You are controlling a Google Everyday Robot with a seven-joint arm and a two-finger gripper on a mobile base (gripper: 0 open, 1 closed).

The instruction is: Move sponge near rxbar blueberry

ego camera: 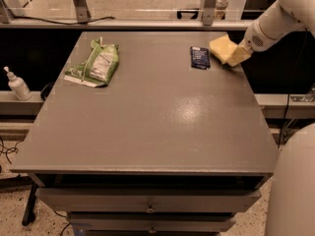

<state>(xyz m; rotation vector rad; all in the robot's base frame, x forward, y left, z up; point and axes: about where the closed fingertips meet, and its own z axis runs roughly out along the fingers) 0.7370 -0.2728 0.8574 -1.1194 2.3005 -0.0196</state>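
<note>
No text is legible; the rxbar blueberry (200, 57) near the counter's far right corner shows only faint light print; the green and white bag (95, 64) toward the far left likewise; the gripper (235, 56) is at the far right edge.

table (147, 141): grey matte top, centre | drawers (147, 200): stacked under the front edge, 6 o'clock | glare (189, 113): soft patch, 3 o'clock of centre | floor (12, 215): speckled, 7 o'clock | posts (78, 1): metal, 12 o'clock | ledge (22, 104): 9 o'clock, bearing a white pump bottle (18, 85) | gripper (236, 56): 1 o'clock, at the table's far right edge
</note>
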